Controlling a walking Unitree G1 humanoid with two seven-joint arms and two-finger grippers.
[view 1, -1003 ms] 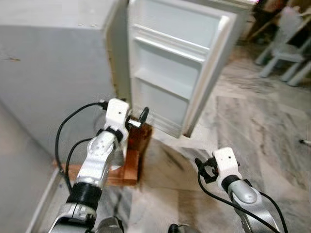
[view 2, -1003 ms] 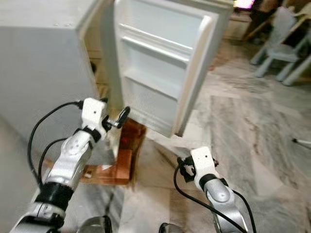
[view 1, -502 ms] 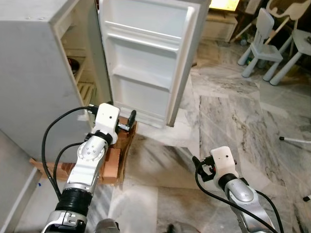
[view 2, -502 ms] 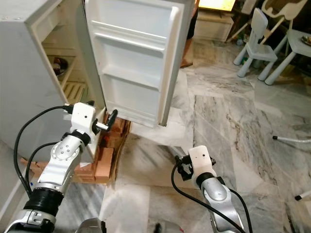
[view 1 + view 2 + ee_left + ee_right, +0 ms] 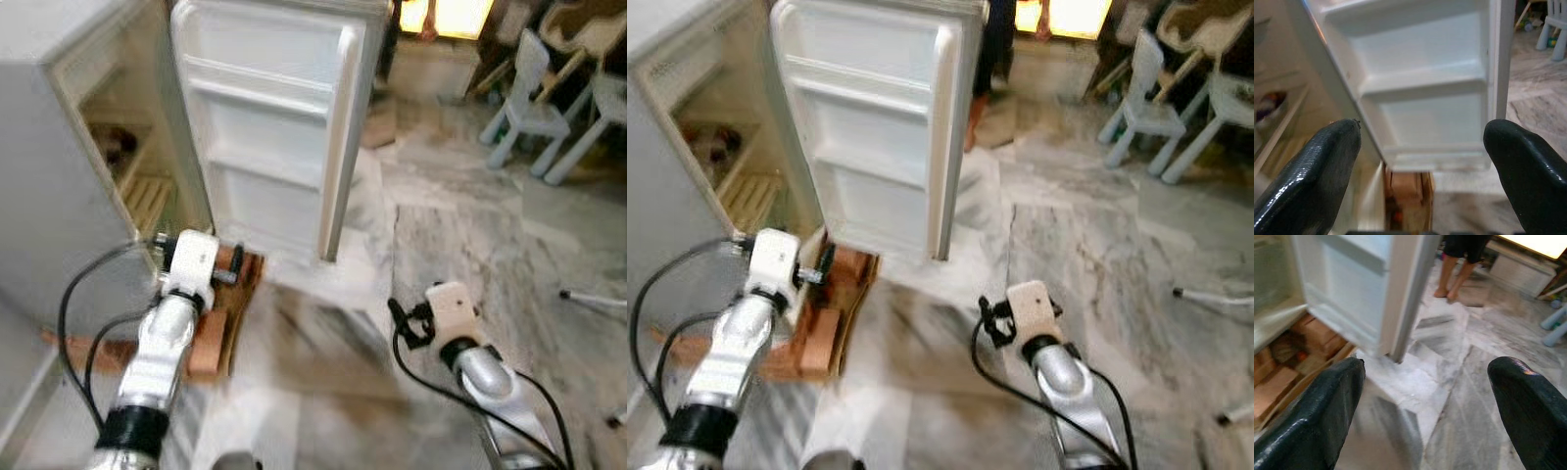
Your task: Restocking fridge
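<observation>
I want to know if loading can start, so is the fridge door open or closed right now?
Open. The fridge door is swung wide, its inner shelves facing the camera, and the fridge interior shelves are exposed beside it.

Head views were soft with motion blur, worst on the marble floor (image 5: 470, 264) and near the frame bottom. A bright, blown-out TV screen (image 5: 456, 15) lit the scene from the back (overexposed, no detail). The fridge door (image 5: 269, 127) was evenly lit. Wrist views were sharper centrally; near fingers (image 5: 1308, 176) were defocused with specular glints.

Silver arms, white wrists, black cables
</observation>
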